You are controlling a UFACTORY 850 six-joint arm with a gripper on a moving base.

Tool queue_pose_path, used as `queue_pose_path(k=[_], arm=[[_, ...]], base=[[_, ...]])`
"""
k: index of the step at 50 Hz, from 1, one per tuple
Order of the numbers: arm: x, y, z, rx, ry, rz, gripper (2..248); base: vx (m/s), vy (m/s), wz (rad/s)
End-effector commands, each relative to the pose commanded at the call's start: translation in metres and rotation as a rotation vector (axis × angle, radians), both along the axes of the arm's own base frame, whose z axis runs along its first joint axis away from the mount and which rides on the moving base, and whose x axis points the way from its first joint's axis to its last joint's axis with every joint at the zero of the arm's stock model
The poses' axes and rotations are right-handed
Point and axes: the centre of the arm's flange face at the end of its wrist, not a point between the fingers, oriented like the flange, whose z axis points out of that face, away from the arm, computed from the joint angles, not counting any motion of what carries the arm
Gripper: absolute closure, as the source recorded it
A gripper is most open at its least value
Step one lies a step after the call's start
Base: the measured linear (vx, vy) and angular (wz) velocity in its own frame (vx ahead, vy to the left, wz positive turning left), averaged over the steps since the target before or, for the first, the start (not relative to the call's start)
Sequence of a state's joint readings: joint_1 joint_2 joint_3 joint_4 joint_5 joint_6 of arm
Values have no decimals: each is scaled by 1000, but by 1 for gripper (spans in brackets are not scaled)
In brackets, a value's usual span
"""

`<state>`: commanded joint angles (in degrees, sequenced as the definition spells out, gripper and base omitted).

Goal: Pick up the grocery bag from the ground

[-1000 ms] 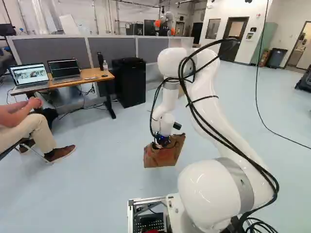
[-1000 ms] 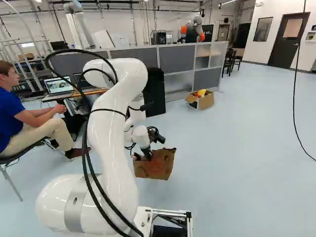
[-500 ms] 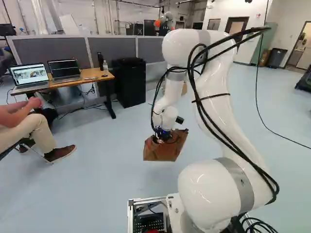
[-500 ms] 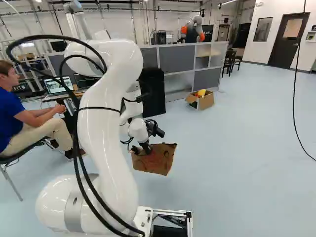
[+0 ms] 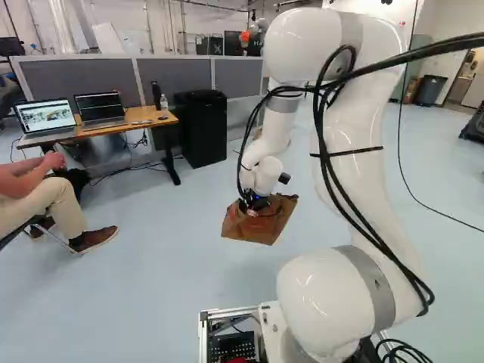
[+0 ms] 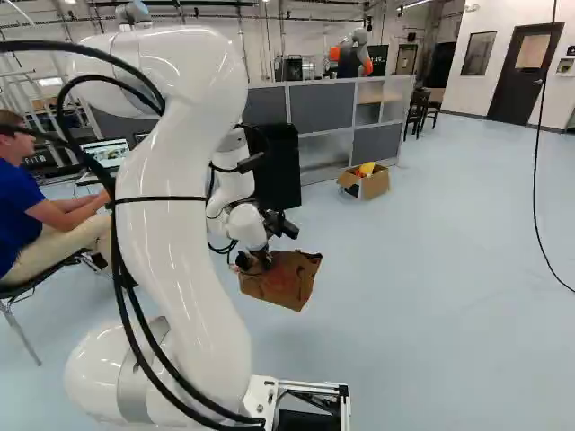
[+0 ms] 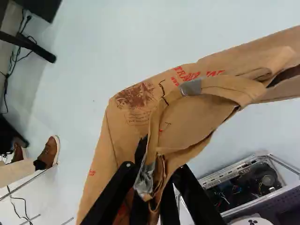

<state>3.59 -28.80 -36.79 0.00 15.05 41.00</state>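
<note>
My gripper (image 5: 255,204) is high over the floor, above the crumpled brown paper grocery bag (image 5: 265,224), which hangs tilted below it in both base views. In the wrist view the gripper (image 7: 153,174) is shut on the bag's paper handle, where silvery tape is wrapped. The bag (image 7: 133,105) spreads ahead of and beside the fingers, its red print and second handle showing. Part of its body is hidden behind the fingers.
A person sits by the desk (image 5: 136,121) with laptops. A black cabinet (image 6: 277,166) stands against the grey partition (image 6: 322,106). An open cardboard box (image 6: 375,184) sits on the floor. Another robot (image 6: 358,56) is behind the partition.
My arm has risen, carrying the bag upward with it. The bag tilts more than before. The base has not moved.
</note>
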Motion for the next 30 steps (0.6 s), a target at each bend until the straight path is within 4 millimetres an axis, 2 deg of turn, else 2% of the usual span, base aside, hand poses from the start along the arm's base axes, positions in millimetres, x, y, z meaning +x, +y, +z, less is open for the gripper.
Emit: queue_pose_path(k=[11, 30], arm=[[-8, -1, 25, 3, -41, 0, 227], [-11, -1, 30, 0, -57, 6, 227]], base=[[0, 0, 0], [0, 0, 0]])
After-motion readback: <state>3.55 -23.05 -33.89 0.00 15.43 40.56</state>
